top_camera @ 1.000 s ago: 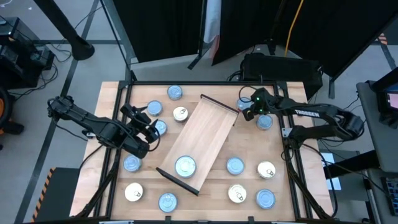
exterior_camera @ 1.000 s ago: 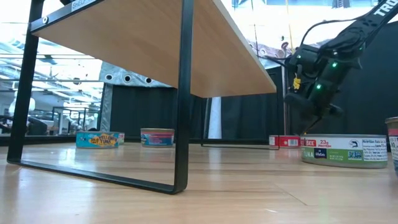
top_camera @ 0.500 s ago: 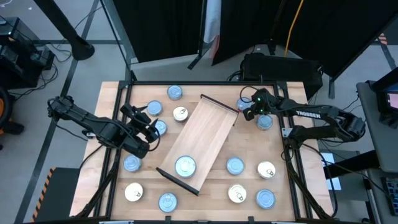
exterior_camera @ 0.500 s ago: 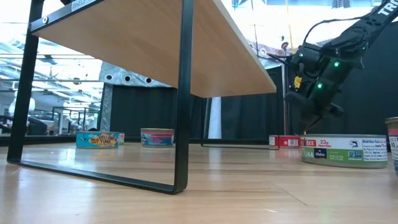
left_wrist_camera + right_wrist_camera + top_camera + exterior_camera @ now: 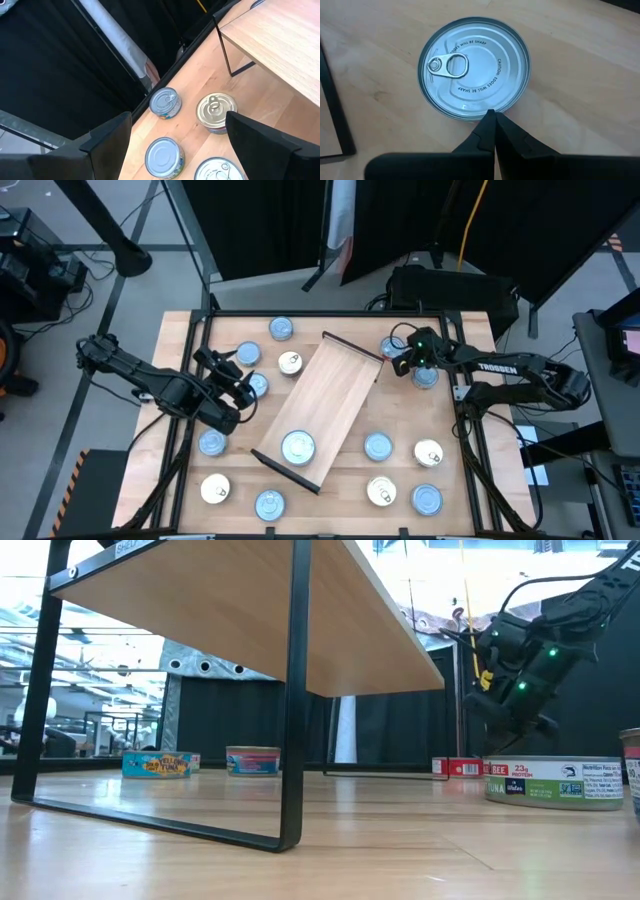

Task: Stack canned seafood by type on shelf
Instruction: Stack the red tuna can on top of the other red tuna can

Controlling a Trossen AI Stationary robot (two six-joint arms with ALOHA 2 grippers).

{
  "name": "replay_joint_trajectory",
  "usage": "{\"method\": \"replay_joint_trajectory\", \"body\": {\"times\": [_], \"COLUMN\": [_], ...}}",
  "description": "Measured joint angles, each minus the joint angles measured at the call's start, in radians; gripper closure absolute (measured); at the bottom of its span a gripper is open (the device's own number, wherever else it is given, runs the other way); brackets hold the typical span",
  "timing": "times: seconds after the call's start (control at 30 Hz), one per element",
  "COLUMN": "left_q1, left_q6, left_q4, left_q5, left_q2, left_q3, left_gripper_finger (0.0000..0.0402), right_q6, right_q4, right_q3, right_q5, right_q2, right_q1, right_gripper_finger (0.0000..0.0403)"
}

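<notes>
The shelf (image 5: 330,405) lies slantwise mid-table on its dark end frames (image 5: 291,710), with one blue-topped tin (image 5: 298,447) on its near end. Other tins of canned seafood lie around it on the tabletop. My right gripper (image 5: 399,360) is shut, its tips (image 5: 493,116) at the rim of a silver pull-tab tin (image 5: 473,67) by the shelf's far right rail. My left gripper (image 5: 185,150) hangs open above the tins at the left (image 5: 257,385), holding nothing. My right gripper's shut fingertips (image 5: 489,119) slant down from the table's right side to the tin's rim (image 5: 481,114). Whether they touch it, I cannot tell. The tin sits flat on the tabletop, top up.
A green-and-blue labelled tuna tin (image 5: 553,782) stands near the low camera. Blue and pale tins (image 5: 426,452) are scattered right of and in front of the shelf. Several more (image 5: 165,102) lie below my left gripper. Bare wood shows along the far edge.
My right gripper has sunk a little and drifted slightly toward the table's right edge, staying shut. The tins and the shelf have not moved.
</notes>
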Motion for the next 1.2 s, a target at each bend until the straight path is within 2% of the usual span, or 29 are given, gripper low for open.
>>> {"method": "replay_joint_trajectory", "body": {"times": [0.4,0.77,1.2], "left_q1": [0.000,0.002,0.002], "left_q6": [0.000,0.002,0.002], "left_q4": [0.000,0.003,0.003], "left_q5": [-0.004,-0.010,-0.014], "left_q2": [0.000,0.000,0.000], "left_q3": [0.000,0.000,0.000], "left_gripper_finger": [0.0080,0.0080,0.0080], "right_q6": [0.032,0.022,0.000], "right_q4": [-0.069,0.042,0.080], "right_q3": [-0.011,-0.008,-0.008], "right_q5": [-0.019,-0.004,0.047], "right_q2": [0.000,-0.140,-0.051], "right_q1": [0.054,0.062,0.050], "right_gripper_finger": [0.0403,0.0403,0.0403]}}
